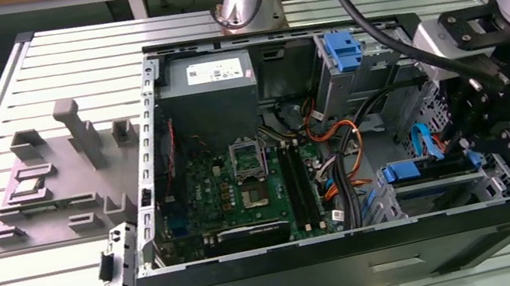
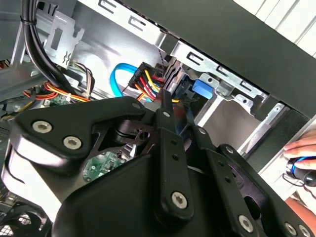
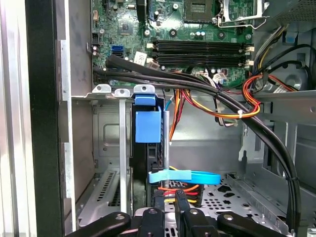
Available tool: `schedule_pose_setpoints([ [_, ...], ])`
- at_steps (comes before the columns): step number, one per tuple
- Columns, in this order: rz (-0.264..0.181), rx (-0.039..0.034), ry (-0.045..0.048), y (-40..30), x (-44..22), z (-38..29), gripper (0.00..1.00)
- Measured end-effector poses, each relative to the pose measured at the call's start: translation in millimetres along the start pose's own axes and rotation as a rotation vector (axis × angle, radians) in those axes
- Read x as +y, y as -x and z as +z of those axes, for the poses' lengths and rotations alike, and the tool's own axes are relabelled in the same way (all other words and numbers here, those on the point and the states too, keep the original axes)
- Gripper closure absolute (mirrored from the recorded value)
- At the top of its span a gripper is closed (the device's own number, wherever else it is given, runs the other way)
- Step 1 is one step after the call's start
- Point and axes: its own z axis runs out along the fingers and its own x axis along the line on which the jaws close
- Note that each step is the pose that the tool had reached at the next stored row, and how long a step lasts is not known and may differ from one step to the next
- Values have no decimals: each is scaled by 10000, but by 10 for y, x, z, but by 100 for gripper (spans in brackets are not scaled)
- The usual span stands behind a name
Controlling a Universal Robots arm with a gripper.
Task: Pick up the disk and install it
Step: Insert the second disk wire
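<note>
The disk [image 1: 428, 167] sits edge-on in the drive bay at the case's front corner on the exterior view's right, with its blue frame around it. In the first wrist view the frame's blue tab [image 3: 147, 123] stands at the bay mouth, above the disk's dark edge [image 3: 150, 155]. A blue data cable [image 3: 183, 176] and red, yellow and black wires [image 2: 148, 81] lie at the disk's rear end. My gripper [image 3: 180, 200] is down inside the case right behind those wires, its fingers close together with nothing seen between them. The gripper [image 1: 479, 149] hangs beside the bay.
The open black computer case [image 1: 358, 251] lies on a slatted metal table. It holds the motherboard [image 1: 241, 185], a grey box [image 1: 207, 80], a bare blue bracket [image 1: 341, 49] and thick black cables [image 3: 207, 86]. A grey fixture [image 1: 63, 184] stands at the exterior view's left. A hand [image 2: 302, 148] is outside the case.
</note>
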Motion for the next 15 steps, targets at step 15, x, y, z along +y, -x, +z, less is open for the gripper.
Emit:
schedule_pose_setpoints([
  [15,16,-202,3,-11,0,41,76],
])
